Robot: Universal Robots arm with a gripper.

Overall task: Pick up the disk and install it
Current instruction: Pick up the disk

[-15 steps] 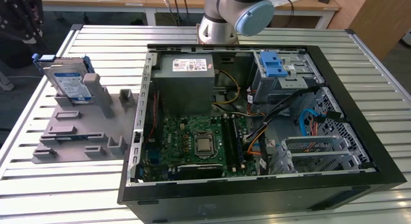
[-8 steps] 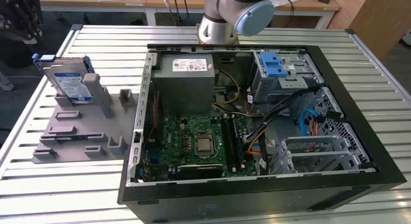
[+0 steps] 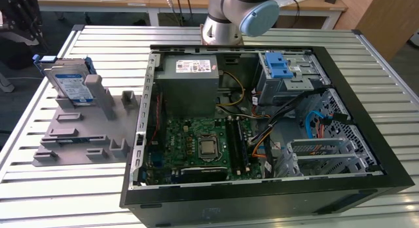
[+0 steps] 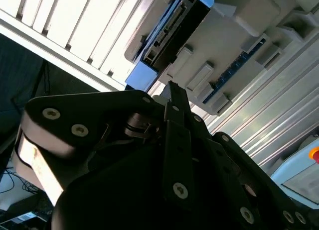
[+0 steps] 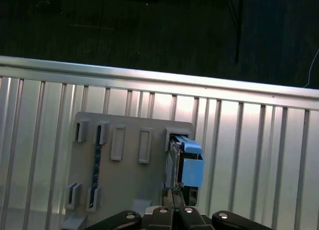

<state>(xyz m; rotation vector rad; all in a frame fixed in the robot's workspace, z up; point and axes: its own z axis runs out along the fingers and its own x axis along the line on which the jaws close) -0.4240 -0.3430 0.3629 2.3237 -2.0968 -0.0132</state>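
The tool [image 5: 172, 196] is clenched on nothing, with the disk [image 5: 180, 163] standing on edge in a grey holder [image 5: 129, 182] just past its tip — it looks hard, a bit heavy and easy to break, best held by its blue frame [image 5: 192, 171].

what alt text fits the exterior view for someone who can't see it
A silver, blue-framed disk stands on edge in a grey holder at the exterior view's left, beside an open computer case lying on a slatted metal table. The robot arm stands behind it.
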